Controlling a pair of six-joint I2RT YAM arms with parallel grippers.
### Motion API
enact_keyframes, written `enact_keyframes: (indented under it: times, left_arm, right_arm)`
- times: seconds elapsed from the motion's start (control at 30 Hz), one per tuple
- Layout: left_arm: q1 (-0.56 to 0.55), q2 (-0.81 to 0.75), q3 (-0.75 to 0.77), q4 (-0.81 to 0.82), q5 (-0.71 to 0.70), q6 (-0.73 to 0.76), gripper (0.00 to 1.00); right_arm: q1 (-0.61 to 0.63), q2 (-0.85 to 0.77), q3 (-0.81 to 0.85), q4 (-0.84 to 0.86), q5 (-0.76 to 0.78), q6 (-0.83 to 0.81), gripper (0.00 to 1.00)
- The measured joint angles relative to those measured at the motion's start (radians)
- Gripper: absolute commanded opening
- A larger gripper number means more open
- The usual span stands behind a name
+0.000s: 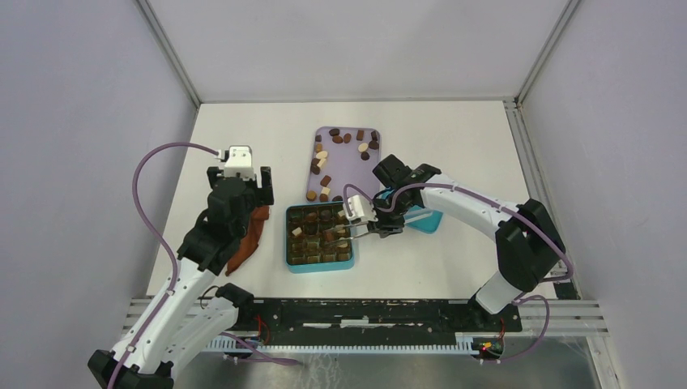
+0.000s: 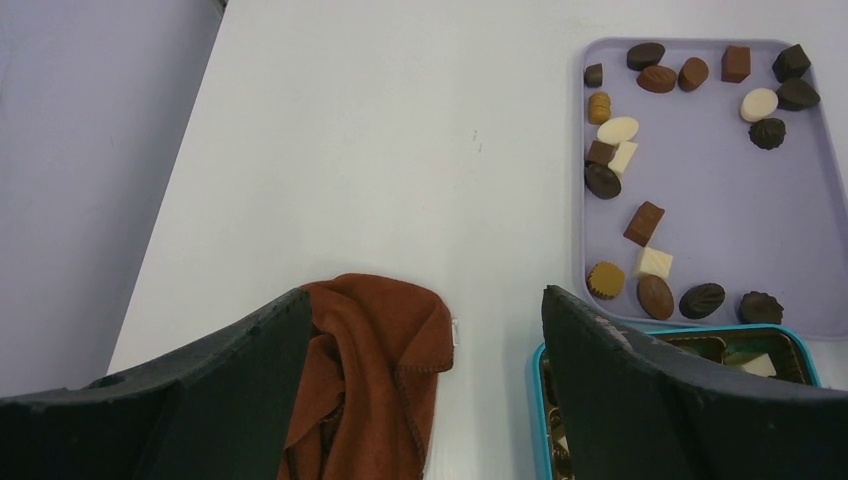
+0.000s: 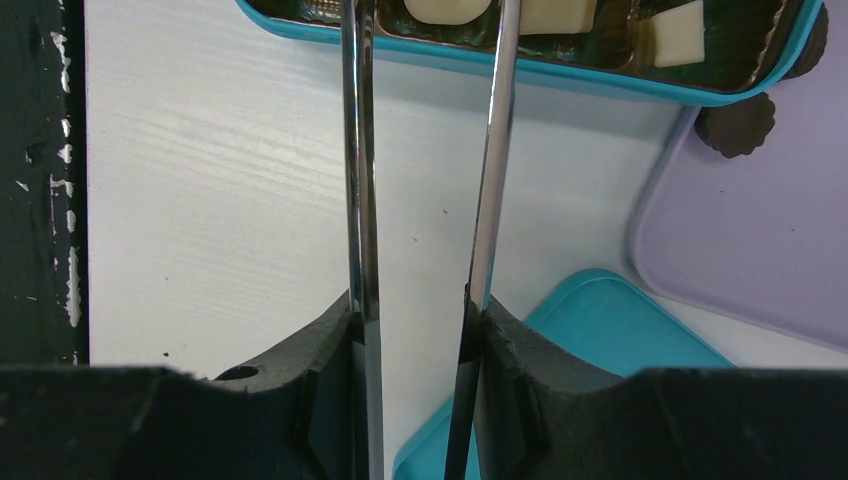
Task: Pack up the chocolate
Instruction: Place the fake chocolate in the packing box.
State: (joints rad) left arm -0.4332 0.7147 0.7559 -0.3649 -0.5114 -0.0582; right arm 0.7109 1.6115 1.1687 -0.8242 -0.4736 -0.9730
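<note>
While most of the chocolate [image 2: 618, 130] lies loose on the tray [image 1: 348, 166] and a few pieces sit in the box [image 1: 319, 267] beside it, the right gripper [image 3: 415, 308] is clamped on tongs [image 3: 490, 150] reaching over the box, so a placing seems in hand, though the tips are hidden. Next, they need an empty cell squarely under them. The left gripper [image 2: 425, 295] hangs wide open, empty, above the cloth [image 2: 370, 370] on a white table [image 1: 243, 121] walled in pale grey.

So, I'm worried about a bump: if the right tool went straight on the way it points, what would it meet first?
Probably the teal box: the tongs in the right tool reach over its rim, toward the white chocolate inside. Height above it is unclear.
</note>
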Motion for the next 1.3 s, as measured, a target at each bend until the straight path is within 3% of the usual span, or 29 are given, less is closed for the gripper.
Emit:
enact_keyframes:
  times: [0.17, 0.4, 0.63, 1.1, 1.3]
  left_arm:
    - [0.0, 0.0, 0.0, 0.0, 0.01, 0.0, 0.9]
    - [0.0, 0.0, 0.0, 0.0, 0.018, 0.0, 0.9]
    - [0.0, 0.0, 0.0, 0.0, 0.018, 0.0, 0.9]
    - [0.0, 0.0, 0.0, 0.0, 0.018, 0.0, 0.9]
    - [0.0, -0.002, 0.0, 0.0, 0.018, 0.0, 0.9]
  right_arm:
    - [0.014, 0.023, 0.002, 0.0, 0.018, 0.003, 0.22]
    - [0.031, 0.026, 0.011, 0.0, 0.033, 0.01, 0.4]
    - [0.034, 0.026, 0.014, 0.0, 0.04, 0.027, 0.5]
    - [0.024, 0.026, 0.072, -0.027, 0.01, 0.043, 0.49]
    - [-0.066, 0.026, 0.154, -0.058, -0.08, 0.046, 0.48]
